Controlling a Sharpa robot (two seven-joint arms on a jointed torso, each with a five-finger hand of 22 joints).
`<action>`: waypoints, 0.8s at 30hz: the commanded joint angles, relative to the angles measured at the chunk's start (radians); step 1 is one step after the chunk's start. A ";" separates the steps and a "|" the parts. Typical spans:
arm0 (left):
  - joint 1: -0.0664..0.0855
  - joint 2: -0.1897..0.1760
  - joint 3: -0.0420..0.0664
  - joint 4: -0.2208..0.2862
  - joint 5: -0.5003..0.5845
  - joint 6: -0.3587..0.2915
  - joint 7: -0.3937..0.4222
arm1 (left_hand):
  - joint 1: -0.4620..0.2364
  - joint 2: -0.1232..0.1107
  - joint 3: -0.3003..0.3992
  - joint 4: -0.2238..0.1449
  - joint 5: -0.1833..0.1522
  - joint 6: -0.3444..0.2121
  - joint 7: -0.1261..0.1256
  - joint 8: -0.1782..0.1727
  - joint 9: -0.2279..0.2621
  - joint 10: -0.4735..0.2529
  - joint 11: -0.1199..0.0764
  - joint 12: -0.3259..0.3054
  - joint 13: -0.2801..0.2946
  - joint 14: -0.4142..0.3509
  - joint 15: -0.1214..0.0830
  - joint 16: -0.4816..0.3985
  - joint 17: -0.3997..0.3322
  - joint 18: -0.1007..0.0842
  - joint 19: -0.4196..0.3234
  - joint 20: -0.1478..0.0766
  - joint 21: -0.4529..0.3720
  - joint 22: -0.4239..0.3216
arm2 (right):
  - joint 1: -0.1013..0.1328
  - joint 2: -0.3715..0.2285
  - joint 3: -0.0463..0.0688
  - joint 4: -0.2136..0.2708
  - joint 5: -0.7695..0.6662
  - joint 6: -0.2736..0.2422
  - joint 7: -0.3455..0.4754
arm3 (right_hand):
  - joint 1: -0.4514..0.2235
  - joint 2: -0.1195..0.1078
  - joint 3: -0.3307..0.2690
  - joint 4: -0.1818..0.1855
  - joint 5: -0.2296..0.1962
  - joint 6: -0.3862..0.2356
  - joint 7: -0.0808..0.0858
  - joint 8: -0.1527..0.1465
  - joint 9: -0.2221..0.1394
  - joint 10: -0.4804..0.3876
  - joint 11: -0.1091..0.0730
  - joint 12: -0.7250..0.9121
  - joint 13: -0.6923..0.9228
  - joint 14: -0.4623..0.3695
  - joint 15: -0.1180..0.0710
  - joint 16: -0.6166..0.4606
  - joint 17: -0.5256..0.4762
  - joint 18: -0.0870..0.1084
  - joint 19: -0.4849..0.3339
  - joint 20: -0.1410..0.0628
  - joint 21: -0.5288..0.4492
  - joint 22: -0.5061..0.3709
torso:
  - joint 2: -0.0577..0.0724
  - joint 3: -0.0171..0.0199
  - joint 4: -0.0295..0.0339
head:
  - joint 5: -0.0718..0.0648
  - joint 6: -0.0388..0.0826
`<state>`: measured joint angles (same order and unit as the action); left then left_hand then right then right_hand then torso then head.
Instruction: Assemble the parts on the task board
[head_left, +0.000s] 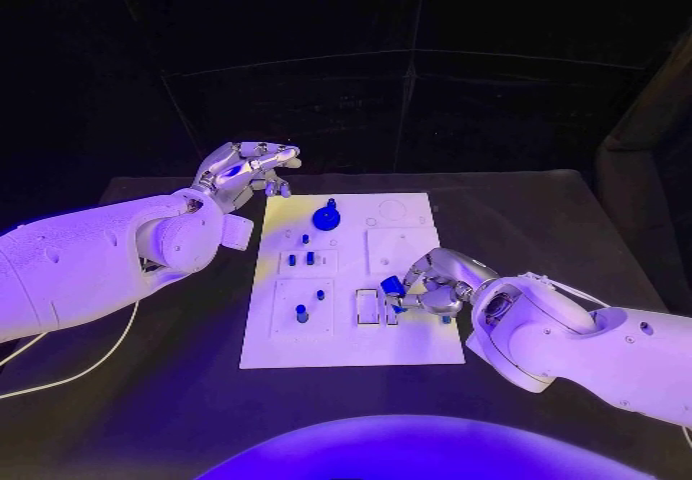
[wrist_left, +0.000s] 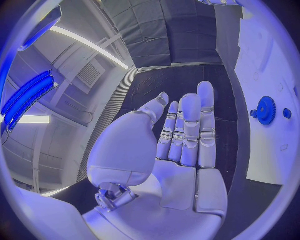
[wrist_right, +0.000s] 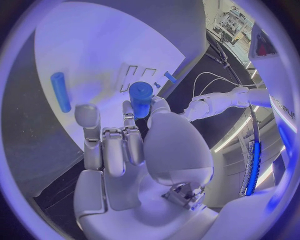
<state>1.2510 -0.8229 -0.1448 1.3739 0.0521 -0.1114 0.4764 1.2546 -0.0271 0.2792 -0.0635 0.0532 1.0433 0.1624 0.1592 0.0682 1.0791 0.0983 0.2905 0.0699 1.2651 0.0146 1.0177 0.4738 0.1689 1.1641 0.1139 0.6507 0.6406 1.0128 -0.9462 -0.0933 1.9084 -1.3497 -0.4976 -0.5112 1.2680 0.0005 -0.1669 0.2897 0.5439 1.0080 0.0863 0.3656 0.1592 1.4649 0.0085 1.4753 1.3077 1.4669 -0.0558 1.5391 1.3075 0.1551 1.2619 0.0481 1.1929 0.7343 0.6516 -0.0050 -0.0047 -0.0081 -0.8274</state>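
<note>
The white task board (head_left: 274, 335) lies in the middle of the table. A blue gear (head_left: 326, 215) stands near its far edge and is also seen in the left wrist view (wrist_left: 266, 110). Small blue pegs (head_left: 302, 258) stand in the board's left half. My right hand (head_left: 437, 281) hovers over the board's right side and pinches a short blue cylinder (wrist_right: 140, 93) between thumb and finger; the same cylinder (head_left: 392, 287) is over the right-hand one of two slots. A blue rod (wrist_right: 60, 91) lies flat on the board beside this hand. My left hand (head_left: 247, 167) floats off the board's far left corner, fingers close together and slightly bent, holding nothing.
The black table (head_left: 159, 400) surrounds the board, with free room at its near left. A white cable (head_left: 87, 365) runs along the left side under my left arm. Two upright rectangular slots (head_left: 369, 305) sit near the board's front middle.
</note>
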 joint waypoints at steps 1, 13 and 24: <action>0.001 0.001 0.001 0.003 0.003 0.014 0.002 | 0.007 0.004 -0.002 -0.003 -0.002 -0.004 0.005 -0.004 -0.001 -0.006 0.001 -0.005 -0.001 -0.006 0.001 -0.004 -0.001 0.014 -0.006 0.004 -0.004 -0.001 | 0.002 0.024 0.001 -0.014 0.049 0.062 -0.006 | -0.028 0.003 -0.012 0.001 -0.017 0.027 -0.009 0.007 0.004 0.038 -0.008 -0.008 0.136 0.092 -0.010 0.006 0.202 -0.016 0.004 -0.004 0.004 0.002 | 0.000 -0.0013 0.0007 | 0.003 -0.002; 0.001 0.002 0.001 0.005 0.003 0.015 0.002 | 0.007 0.004 -0.002 -0.003 -0.002 -0.004 0.005 -0.004 -0.001 -0.006 0.001 -0.005 -0.001 -0.006 0.001 -0.004 -0.001 0.014 -0.006 0.004 -0.004 -0.001 | 0.002 0.089 0.001 -0.054 0.062 0.134 -0.056 | -0.056 0.033 -0.029 0.001 -0.067 0.088 -0.033 0.015 0.019 0.045 -0.029 -0.011 0.140 0.093 -0.027 0.009 0.210 -0.016 0.005 -0.019 0.003 0.001 | 0.001 -0.0004 -0.0018 | 0.010 -0.004; 0.002 0.003 0.001 0.005 0.003 0.016 0.002 | 0.007 0.004 -0.002 -0.003 -0.002 -0.004 0.005 -0.004 -0.001 -0.006 0.001 -0.005 -0.001 -0.006 0.001 -0.004 -0.001 0.014 -0.006 0.004 -0.004 -0.001 | 0.002 0.121 0.001 -0.079 0.033 0.110 -0.071 | -0.087 0.039 -0.064 0.000 -0.174 0.109 -0.042 0.012 0.035 0.047 -0.038 -0.017 0.140 0.093 -0.035 0.008 0.208 -0.016 0.006 -0.028 0.000 -0.001 | 0.000 0.0006 -0.0023 | 0.013 -0.006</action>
<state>1.2511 -0.8214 -0.1449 1.3770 0.0521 -0.1080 0.4746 1.2546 -0.0271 0.2792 -0.0634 0.0532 1.0433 0.1624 0.1592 0.0681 1.0791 0.0983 0.2905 0.0699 1.2651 0.0146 1.0177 0.4739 0.1688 1.1641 0.1139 0.6507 0.6408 1.0137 -0.8267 -0.0926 1.8301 -1.3013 -0.3846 -0.5671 1.1863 0.0392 -0.2268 0.2903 0.3810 1.1063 0.0502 0.3757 0.1948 1.4631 -0.0256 1.4615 1.3076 1.4683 -0.0832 1.5431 1.3074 0.1551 1.2673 0.0282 1.1928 0.7340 0.6523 -0.0046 -0.0069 0.0049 -0.8335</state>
